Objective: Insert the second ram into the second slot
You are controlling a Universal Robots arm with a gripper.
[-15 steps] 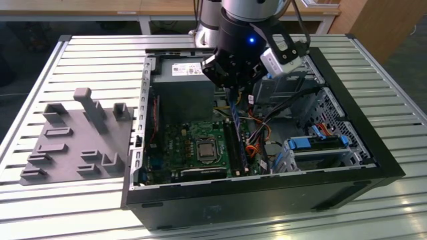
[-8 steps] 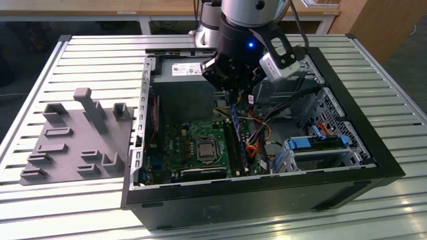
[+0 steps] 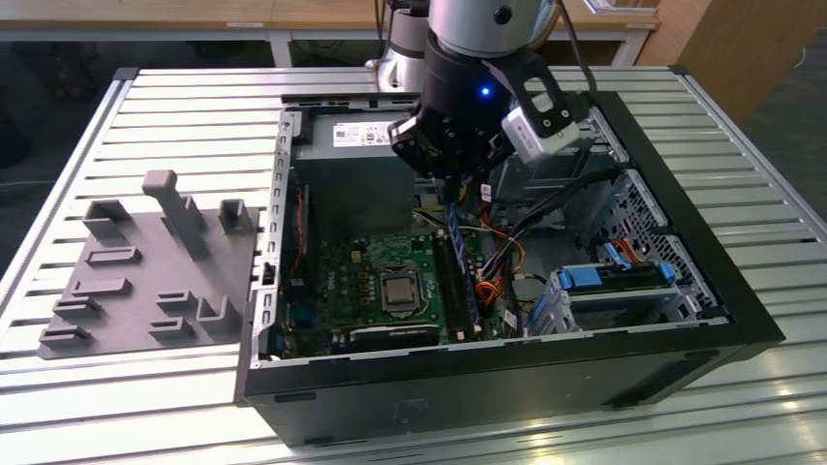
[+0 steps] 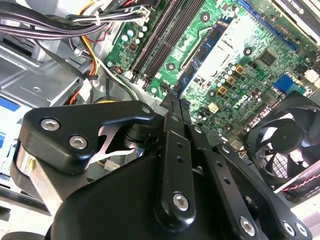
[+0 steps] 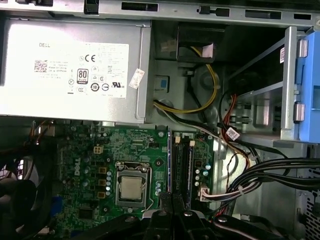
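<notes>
The gripper is clenched on the second ram, held edge-down over the green motherboard by 2 black slots; a white printed label sits on the grey power supply.

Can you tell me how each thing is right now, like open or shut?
case, open, lying on its side
gripper, shut on the ram
ram, held over the board
slots, two look empty
processor, bare, no cooler on it
</notes>
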